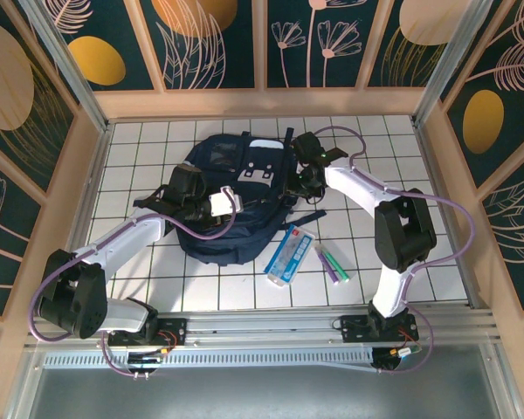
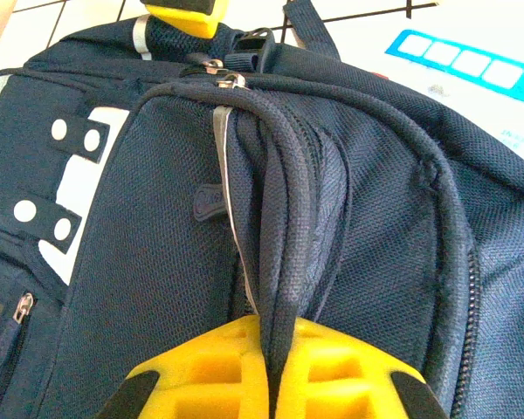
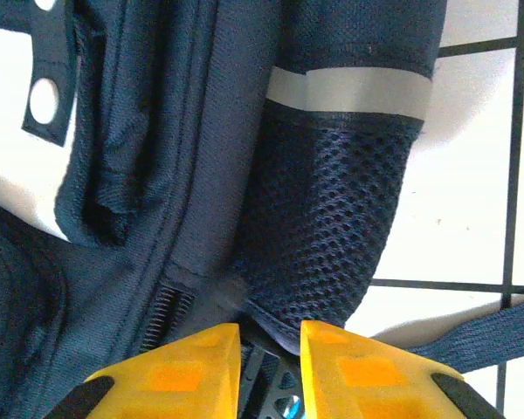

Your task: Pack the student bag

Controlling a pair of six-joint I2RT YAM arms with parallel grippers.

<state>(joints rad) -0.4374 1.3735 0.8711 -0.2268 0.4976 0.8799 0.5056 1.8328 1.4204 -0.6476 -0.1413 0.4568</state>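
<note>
The student bag [image 1: 236, 196], navy with a light grey flap [image 1: 260, 161], lies flat in the middle of the tiled table. My left gripper [image 1: 208, 208] sits on its lower middle. In the left wrist view this gripper [image 2: 279, 371] is shut on a raised fold of the bag's piped zip edge [image 2: 284, 218]. My right gripper [image 1: 308, 177] is at the bag's right side. In the right wrist view its yellow fingers [image 3: 196, 367] stand a little apart, and the right gripper [image 3: 271, 349] is open at the lower hem of the bag's mesh side pocket [image 3: 332, 227].
A light-blue flat packet [image 1: 290, 255] lies just right of the bag's lower edge, with a few coloured pens [image 1: 332, 264] beside it. Wooden walls close in the table at the back and both sides. A loose bag strap [image 3: 489, 336] trails on the tiles.
</note>
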